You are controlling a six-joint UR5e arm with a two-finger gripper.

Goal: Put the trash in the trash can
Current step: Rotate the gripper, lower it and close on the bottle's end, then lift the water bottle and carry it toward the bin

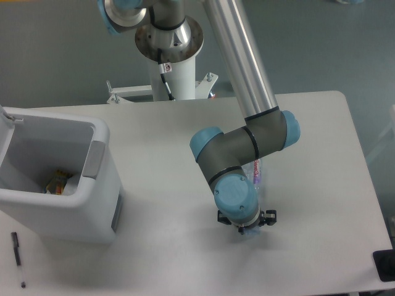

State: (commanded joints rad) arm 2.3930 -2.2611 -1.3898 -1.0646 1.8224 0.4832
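The water bottle (pixel 257 176) lies on the worktop (pixel 321 154) right of centre, mostly hidden beneath the arm, well apart from the trash can (pixel 58 203) at left. The gripper (pixel 247 227) hangs over its near end; the fingers are part way open. Likely light, smooth and squashy, the bottle is best pinched across its middle.

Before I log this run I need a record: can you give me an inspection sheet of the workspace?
Surface: white table, no spills seen.
Job's things: water bottle mostly hidden behind the arm; trash can at left, something inside; wrapper not identifiable.
Clutter: black pen near the front left edge.
Grippers: gripper points down, jaws part way open.
Cables: cable on the pedestal.
Surroundings: grey floor.
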